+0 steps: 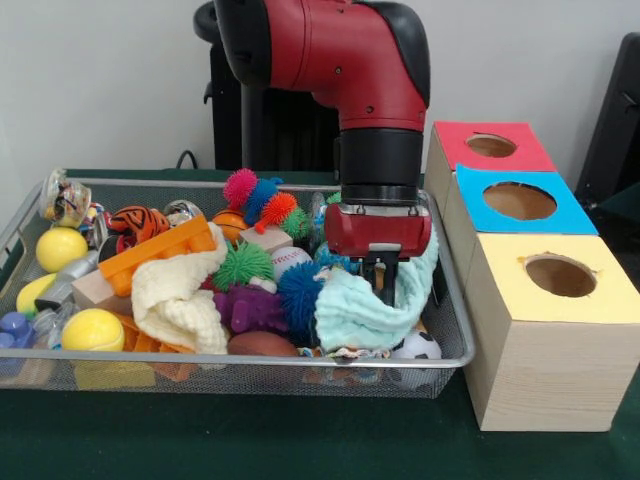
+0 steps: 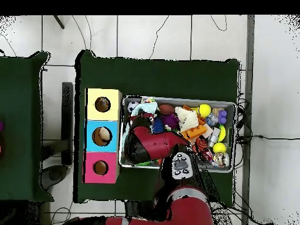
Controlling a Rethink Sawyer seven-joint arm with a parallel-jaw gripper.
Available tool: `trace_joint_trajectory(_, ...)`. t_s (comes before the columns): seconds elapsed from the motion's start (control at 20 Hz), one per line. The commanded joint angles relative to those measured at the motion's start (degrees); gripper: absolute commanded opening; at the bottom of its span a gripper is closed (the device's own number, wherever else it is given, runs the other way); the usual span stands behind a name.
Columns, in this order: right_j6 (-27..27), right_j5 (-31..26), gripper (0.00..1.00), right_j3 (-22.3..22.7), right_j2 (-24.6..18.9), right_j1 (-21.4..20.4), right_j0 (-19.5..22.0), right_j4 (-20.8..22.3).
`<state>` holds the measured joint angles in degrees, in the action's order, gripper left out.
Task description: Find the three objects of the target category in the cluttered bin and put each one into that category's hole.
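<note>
Wire bin (image 1: 455,325) at centre-left of front view, on green bench (image 1: 300,440), packed with toys. Arm (image 1: 350,60) descending from top centre; gripper (image 1: 378,285) lowered into right end of bin, pressed into a mint cloth (image 1: 350,315). Jaws mostly buried in the cloth folds; clenched, but cannot tell whether the cloth is grasped.

Contents noted: cream cloth (image 1: 180,300) at centre-left, orange block (image 1: 155,255) lying across it, green spiky ball (image 1: 242,265), blue spiky ball (image 1: 298,290), purple toy (image 1: 248,310), two yellow balls (image 1: 92,330) at left end, tiger-striped toy (image 1: 138,222) toward upper left, soccer ball (image 1: 418,347) at lower right corner, partly under mint cloth.

Three wooden boxes in a row just right of bin, each with a round hole on top: yellow box (image 1: 550,330) nearest bottom, blue box (image 1: 520,205) behind, red box (image 1: 490,148) at upper right. In overhead view, an object visible inside the blue box hole (image 2: 103,135); identity unclear.
</note>
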<state>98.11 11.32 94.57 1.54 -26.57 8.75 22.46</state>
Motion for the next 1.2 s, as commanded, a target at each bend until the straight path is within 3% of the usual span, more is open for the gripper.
trace_joint_trajectory(0.05, 6.06, 1.93, 0.0, -3.98, -0.22, -2.65, -0.66, 0.19)
trace_joint_trajectory(0.55, 7.21, 5.14, 0.0, -2.84, 8.64, -0.71, -5.92, -3.88)
trace_joint_trajectory(0.75, 7.67, 4.92, 0.0, -2.36, 9.76, -1.53, -6.98, -4.43)
trace_joint_trajectory(1.05, 7.22, 3.64, 0.0, -3.17, 11.86, 0.46, -8.22, -5.39)
trace_joint_trajectory(1.2, 7.05, 2.37, 0.0, -3.28, 10.35, 1.46, -7.13, -4.22)
